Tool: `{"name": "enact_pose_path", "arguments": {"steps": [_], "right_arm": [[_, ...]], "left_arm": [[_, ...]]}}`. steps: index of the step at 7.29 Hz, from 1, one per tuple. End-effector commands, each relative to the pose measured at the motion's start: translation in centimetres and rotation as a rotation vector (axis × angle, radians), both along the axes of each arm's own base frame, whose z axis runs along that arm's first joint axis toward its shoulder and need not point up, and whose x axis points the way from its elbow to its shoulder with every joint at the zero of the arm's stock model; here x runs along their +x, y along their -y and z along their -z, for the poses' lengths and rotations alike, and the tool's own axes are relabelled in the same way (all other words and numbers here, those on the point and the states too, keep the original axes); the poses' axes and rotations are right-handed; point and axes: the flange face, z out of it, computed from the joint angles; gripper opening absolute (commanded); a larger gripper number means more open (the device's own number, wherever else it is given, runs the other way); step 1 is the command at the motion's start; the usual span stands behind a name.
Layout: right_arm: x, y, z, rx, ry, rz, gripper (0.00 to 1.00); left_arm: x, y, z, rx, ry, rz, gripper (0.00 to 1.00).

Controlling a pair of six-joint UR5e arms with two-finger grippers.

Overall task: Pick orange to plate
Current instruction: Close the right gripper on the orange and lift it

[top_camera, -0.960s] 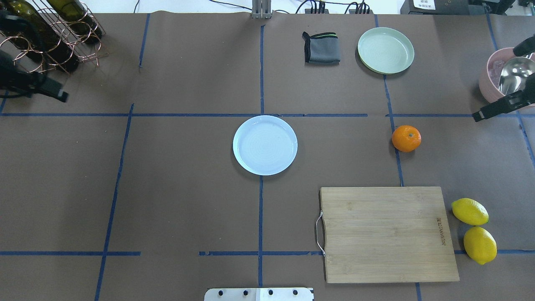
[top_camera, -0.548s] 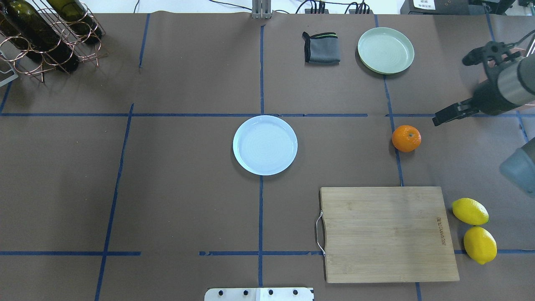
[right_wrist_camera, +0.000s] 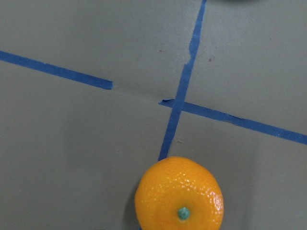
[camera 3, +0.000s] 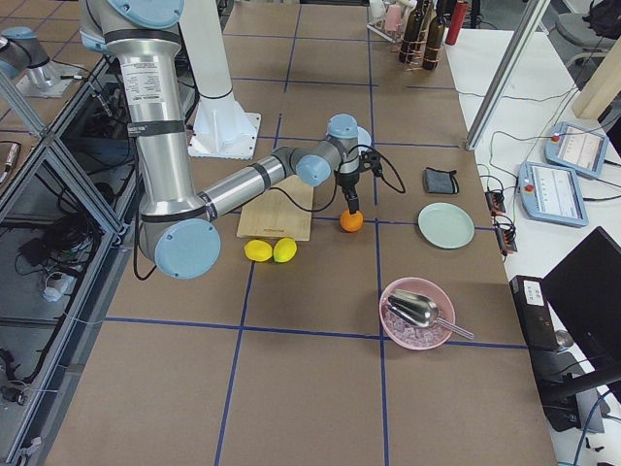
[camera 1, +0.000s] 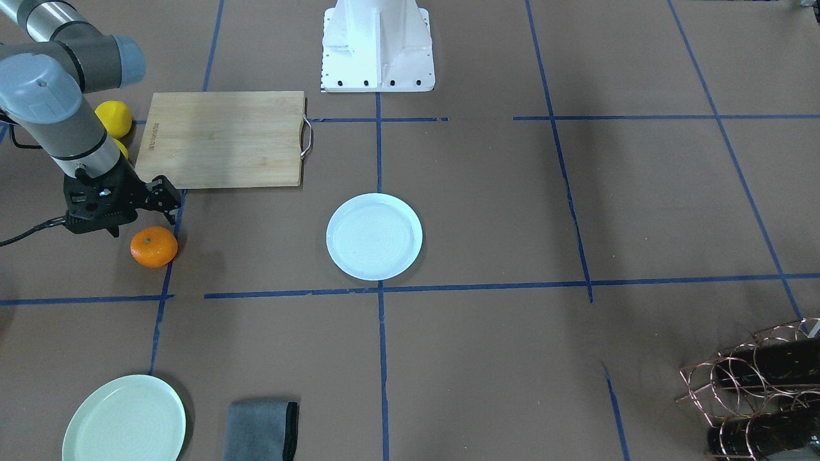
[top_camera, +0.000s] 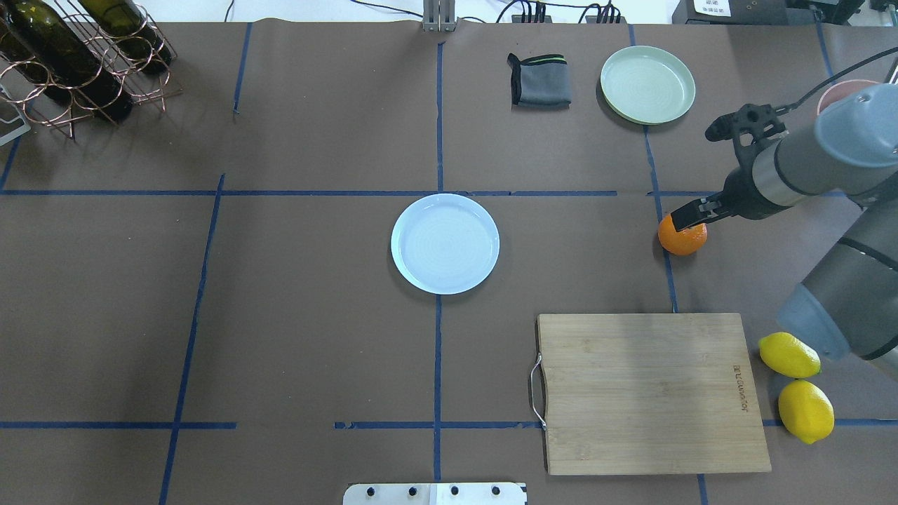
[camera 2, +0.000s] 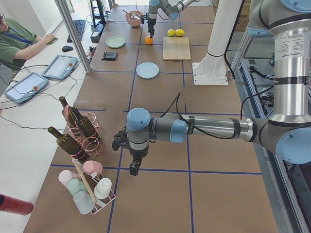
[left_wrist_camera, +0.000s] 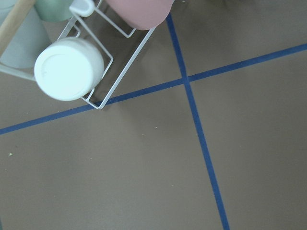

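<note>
One orange [top_camera: 684, 242] sits on a blue tape line [top_camera: 668, 280], well apart from the plate [top_camera: 445, 243]. You see the right gripper [top_camera: 691, 214] poised over it, finger spread unreadable; left gripper [camera 2: 133, 167] far off, fingers likewise unreadable

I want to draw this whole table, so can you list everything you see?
orange: one, bright orange, on a blue tape line, table's right side
white plate: one, bluish white, table's middle, empty
green plate: one, mint, far right
cloth: one, grey, folded, beside the green plate
cutting board: one, wooden, near right
lemons: two, yellow, beside the board
bottle rack: one, copper wire, dark bottles, far left
pink bowl: one, metal scoop inside, right end
cup rack: one, pastel cups, left end
right gripper: black, just above the orange
left gripper: black, over the left end
</note>
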Motion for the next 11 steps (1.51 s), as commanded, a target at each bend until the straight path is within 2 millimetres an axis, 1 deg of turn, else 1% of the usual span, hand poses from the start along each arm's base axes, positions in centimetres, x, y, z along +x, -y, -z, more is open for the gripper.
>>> {"name": "enact_pose_path", "arguments": {"steps": [1, 2, 3, 4, 6, 7, 8, 9, 10, 11], "right_arm": [[-1.9, 0.6, -3.1, 0.048, 0.033, 0.003, 1.0], [-2.3, 0.7, -2.9, 0.056, 0.044, 0.008, 1.0], [-2.4, 0.6, -3.2, 0.053, 0.04, 0.009, 1.0], [-2.5, 0.7, -4.5, 0.039, 0.023, 0.011, 1.0], [-2.5, 0.8, -4.6, 0.039, 0.021, 0.011, 1.0], [-2.5, 0.7, -3.8, 0.042, 0.038, 0.016, 0.24], [-2.8, 0.9, -2.6, 0.053, 0.053, 0.013, 0.0], [-2.7, 0.7, -0.9, 0.039, 0.086, -0.026, 0.0], [-3.4, 0.5, 3.4, 0.034, 0.149, -0.067, 0.0], [-7.1, 0.0, 8.0, -0.01, 0.211, -0.098, 0.0]], "left_arm": [[-0.1, -0.1, -0.1, 0.0, 0.004, 0.0, 1.0], [-0.1, -0.1, -0.1, 0.0, 0.002, 0.0, 1.0], [-0.1, -0.1, -0.1, 0.001, 0.002, -0.001, 1.0], [-0.1, -0.2, -0.1, 0.0, 0.003, -0.001, 1.0], [-0.1, -0.2, -0.1, 0.001, 0.001, -0.001, 1.0], [-0.1, -0.2, -0.1, 0.001, 0.001, -0.001, 1.0], [-0.1, -0.2, -0.1, 0.001, 0.001, -0.001, 1.0], [-0.1, -0.2, -0.1, 0.002, 0.001, -0.002, 1.0], [0.0, -0.3, -0.1, 0.002, -0.002, -0.003, 1.0], [0.0, -0.2, 0.1, 0.005, -0.004, -0.003, 1.0]]}}
